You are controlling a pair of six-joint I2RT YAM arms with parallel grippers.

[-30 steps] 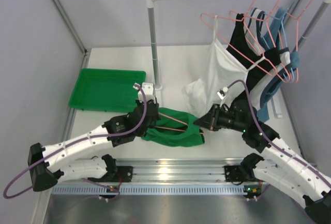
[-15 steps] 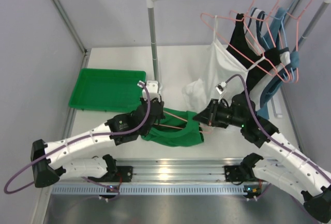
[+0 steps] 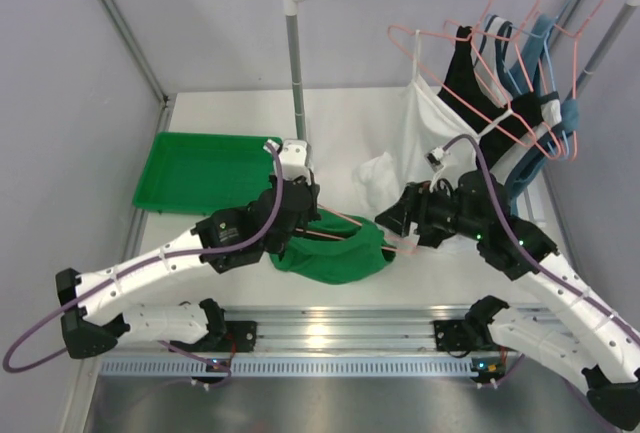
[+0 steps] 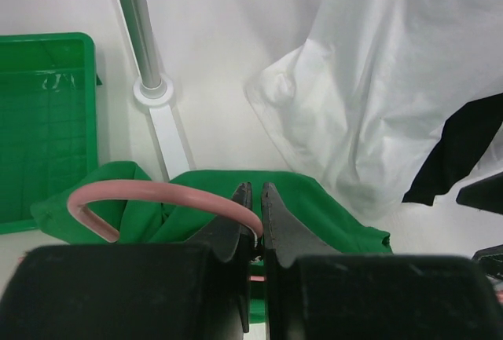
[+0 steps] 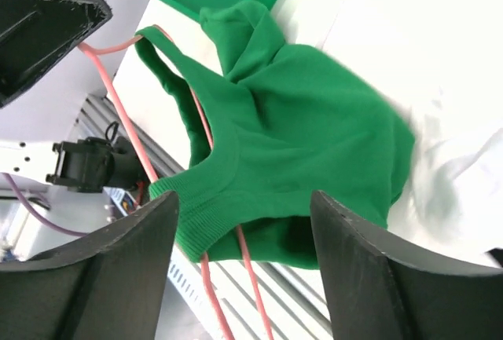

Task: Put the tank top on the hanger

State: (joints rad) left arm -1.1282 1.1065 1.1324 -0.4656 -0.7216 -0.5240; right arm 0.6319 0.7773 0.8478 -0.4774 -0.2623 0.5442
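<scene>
Entry: hanging the top, mid-task.

Left gripper [image 4: 254,192]: jaws nearly shut, pinching the wire of the hanger [image 4: 157,191] close to its curved end. The loop of wire arched to the left of the jaws.

Right gripper [image 5: 244,199]: jaws wide, holding nothing. The top [image 5: 314,136] sat directly ahead of them, apart from both fingers.

The top lay between the two grippers, just ahead of and below the left jaws. Pink wire ran in under one strap and out through the scooped neck. Its lower part appeared to rest on the counter [image 3: 350,123]; I could not tell for sure.

Change against the earlier overhead pictures:
- Left arm had swung up and toward the right gripper, carrying the hanger with it.
- The top had kept about the same shape and width as a second ago, still spread between the grippers.
- Right gripper had drawn back and risen from the top's right edge.

Reading: the hanger seemed partly threaded, one shoulder likely seated. The far strap looked not yet settled on the wire, so the task was judged unfinished.
</scene>
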